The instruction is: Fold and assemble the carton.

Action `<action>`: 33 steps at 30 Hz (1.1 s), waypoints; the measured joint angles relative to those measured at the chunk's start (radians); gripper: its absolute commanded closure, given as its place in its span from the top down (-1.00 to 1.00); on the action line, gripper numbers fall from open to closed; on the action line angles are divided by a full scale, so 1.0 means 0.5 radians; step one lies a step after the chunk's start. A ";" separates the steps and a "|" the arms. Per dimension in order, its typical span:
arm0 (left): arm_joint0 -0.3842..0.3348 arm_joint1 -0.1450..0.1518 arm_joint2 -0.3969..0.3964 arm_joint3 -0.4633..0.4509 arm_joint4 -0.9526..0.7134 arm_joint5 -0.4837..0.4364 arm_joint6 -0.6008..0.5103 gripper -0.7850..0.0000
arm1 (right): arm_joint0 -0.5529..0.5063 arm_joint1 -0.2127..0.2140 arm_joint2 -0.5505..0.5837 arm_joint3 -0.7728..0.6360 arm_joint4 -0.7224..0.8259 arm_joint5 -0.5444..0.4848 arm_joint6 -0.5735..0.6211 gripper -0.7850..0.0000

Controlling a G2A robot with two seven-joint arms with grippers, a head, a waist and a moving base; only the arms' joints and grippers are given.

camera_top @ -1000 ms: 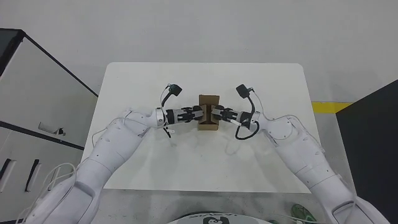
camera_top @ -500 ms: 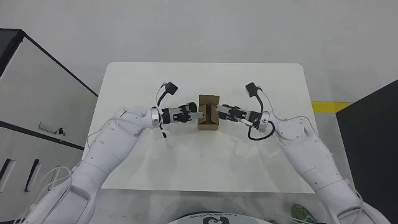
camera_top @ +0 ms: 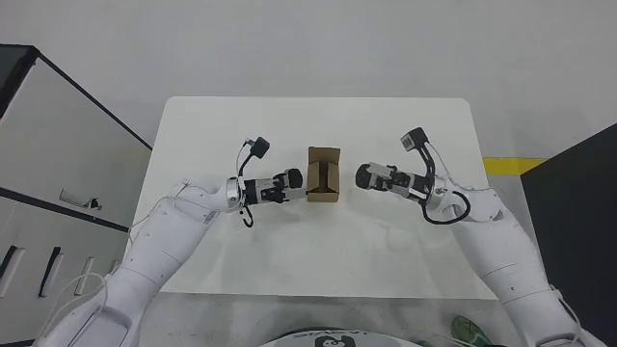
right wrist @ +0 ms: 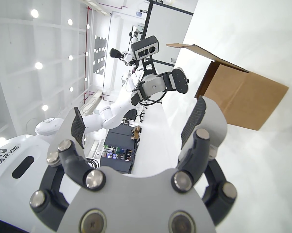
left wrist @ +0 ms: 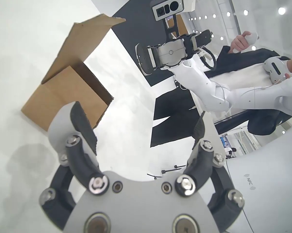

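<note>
A small brown carton [camera_top: 323, 173] stands in the middle of the white table [camera_top: 405, 125], its top open and one flap [left wrist: 87, 35] sticking up at the far side. My left gripper [camera_top: 298, 182] sits just left of the carton, open, with nothing between its fingers [left wrist: 84, 124]. My right gripper [camera_top: 362, 176] is a short way to the carton's right, open too and empty. In the left wrist view the carton [left wrist: 65, 95] lies beyond my open left gripper [left wrist: 141, 122]. In the right wrist view the carton [right wrist: 243, 98] stands beside my open right gripper [right wrist: 138, 120].
A light grey cabinet [camera_top: 39, 145] stands off the table's left side and a black panel [camera_top: 578, 222] off its right. Bare tabletop [camera_top: 318, 260] surrounds the carton on all sides.
Both grippers have let go of the carton and drawn back outward, the right one farther than the left. The carton stays where it was.
</note>
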 measured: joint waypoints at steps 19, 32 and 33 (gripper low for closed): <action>0.241 0.062 -0.033 -0.197 -0.056 -0.002 -0.069 1.00 | 0.244 -0.031 -0.015 0.212 0.134 -0.067 -0.127 1.00; 0.184 0.022 0.117 -0.119 -0.057 0.015 0.015 1.00 | 0.728 -0.208 -0.449 0.835 0.086 -0.257 -0.252 1.00; 0.178 0.020 0.125 -0.110 -0.057 0.013 0.021 1.00 | 0.755 -0.222 -0.478 0.879 0.089 -0.264 -0.252 1.00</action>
